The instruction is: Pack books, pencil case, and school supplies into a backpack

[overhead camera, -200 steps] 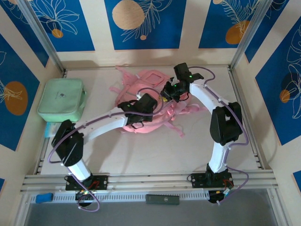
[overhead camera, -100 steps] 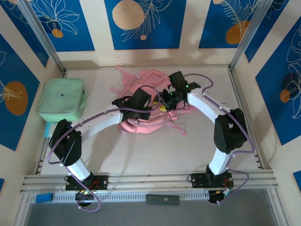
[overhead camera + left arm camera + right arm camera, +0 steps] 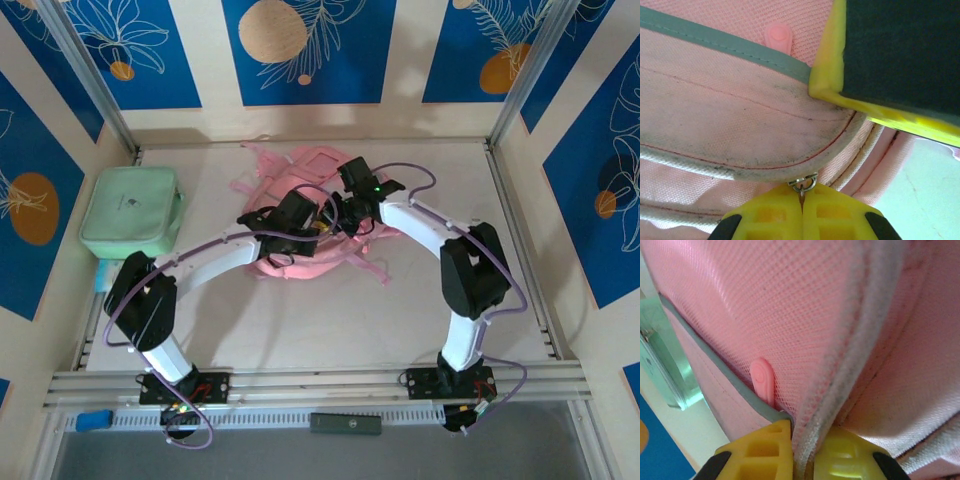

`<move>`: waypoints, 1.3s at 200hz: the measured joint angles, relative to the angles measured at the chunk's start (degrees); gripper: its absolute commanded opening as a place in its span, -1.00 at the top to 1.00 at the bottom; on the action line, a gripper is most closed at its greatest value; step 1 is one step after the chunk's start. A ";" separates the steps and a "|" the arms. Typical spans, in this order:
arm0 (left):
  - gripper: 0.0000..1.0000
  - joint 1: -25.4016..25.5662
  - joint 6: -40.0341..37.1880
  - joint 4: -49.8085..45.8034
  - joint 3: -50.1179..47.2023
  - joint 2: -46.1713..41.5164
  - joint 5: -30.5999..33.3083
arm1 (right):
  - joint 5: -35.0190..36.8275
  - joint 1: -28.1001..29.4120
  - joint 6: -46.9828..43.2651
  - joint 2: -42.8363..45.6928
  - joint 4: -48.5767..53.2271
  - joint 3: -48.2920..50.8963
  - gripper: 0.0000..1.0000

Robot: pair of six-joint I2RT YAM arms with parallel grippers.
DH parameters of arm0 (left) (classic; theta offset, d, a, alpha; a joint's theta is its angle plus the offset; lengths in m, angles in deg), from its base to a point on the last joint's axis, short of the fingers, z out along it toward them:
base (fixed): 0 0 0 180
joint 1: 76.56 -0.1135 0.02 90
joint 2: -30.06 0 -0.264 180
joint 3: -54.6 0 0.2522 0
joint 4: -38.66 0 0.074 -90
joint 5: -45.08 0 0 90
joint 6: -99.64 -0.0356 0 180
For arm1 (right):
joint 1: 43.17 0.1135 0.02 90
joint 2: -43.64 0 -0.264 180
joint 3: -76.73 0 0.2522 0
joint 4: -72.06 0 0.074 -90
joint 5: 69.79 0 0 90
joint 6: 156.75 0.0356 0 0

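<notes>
Backpack [image 3: 322, 163], pink and crumpled, lies on the table [image 3: 300, 320], with a mint green bag [image 3: 130, 212] well apart to its left. Over the backpack's middle, the left gripper [image 3: 802, 212] is clenched on a small metal zipper pull [image 3: 802, 184] at a soiled pocket edge. Just to its right on the backpack, the right gripper [image 3: 802, 452] pinches a grey-piped seam of pink mesh, the fabric caught between its yellow fingers [image 3: 760, 450]. A pink rubber tab [image 3: 762, 380] sits beside the backpack's grey trim.

White arms [image 3: 215, 262]; purple cables [image 3: 412, 166]; yellow pincers [image 3: 801, 207] [image 3: 802, 452]
</notes>
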 measured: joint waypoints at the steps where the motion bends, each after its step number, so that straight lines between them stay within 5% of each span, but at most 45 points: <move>1: 1.00 -0.09 0.00 0.00 -0.09 -0.02 0.09 | -0.11 0.11 -0.31 -0.24 0.09 -0.26 0.96; 59: 1.00 -0.61 2.69 -3.39 -4.96 -7.82 0.94 | -6.99 0.98 -14.60 -2.27 5.03 -5.73 1.00; 115: 1.00 -0.20 4.66 -3.39 -6.67 -9.55 -4.44 | -16.68 -13.29 -28.24 1.27 12.81 -4.74 1.00; 151: 1.00 -0.20 6.40 -2.12 -5.95 -5.55 -6.97 | -15.08 -13.51 -30.01 1.05 11.78 -4.09 1.00; 175: 0.99 -0.22 6.97 -3.50 -3.63 -2.23 -7.48 | -13.40 -14.01 -30.27 1.18 10.75 -2.73 0.36; 203: 0.53 0.42 7.15 -2.14 -3.37 -1.95 -9.14 | -8.17 -15.76 -32.57 2.78 13.86 -3.19 -0.25; 223: 0.16 0.74 7.04 -0.59 -4.39 -3.37 -11.23 | -4.17 -19.04 -33.94 7.80 16.24 -2.01 -0.94; 260: 0.11 1.44 7.87 1.79 -7.89 -7.61 -16.83 | 5.20 -34.62 -34.51 16.98 18.14 1.84 -0.99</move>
